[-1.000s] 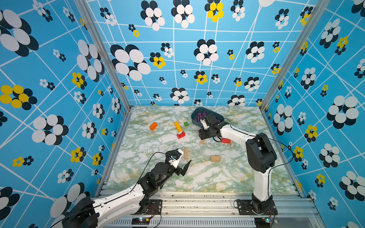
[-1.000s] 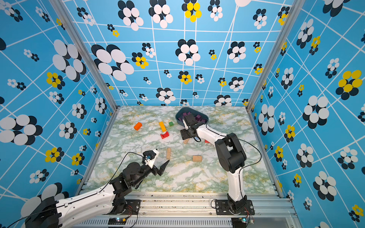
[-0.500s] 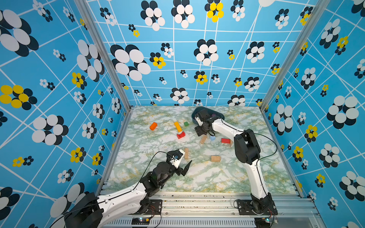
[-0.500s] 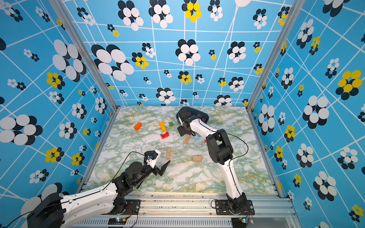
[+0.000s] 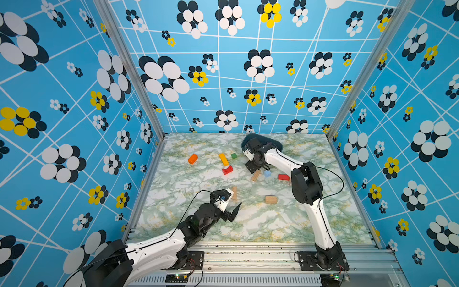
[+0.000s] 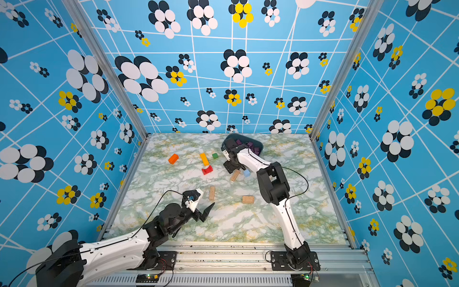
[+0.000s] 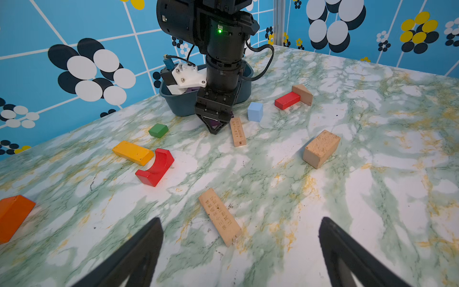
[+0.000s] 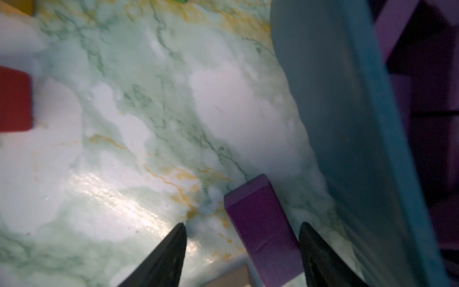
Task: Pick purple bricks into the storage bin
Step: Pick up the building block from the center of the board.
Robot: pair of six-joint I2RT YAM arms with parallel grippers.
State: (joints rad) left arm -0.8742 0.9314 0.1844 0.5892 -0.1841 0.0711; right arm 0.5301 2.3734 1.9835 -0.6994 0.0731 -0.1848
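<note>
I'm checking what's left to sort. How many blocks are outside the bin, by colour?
Tan blocks: 4
Red blocks: 2
Orange block: 1
Yellow block: 1
Green block: 1
Light-blue block: 1
Purple brick: 1
Total: 11

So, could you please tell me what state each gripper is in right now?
Left gripper: open, holding nothing.
Right gripper: open, straddling a purple brick beside the bin, not gripping it.
</note>
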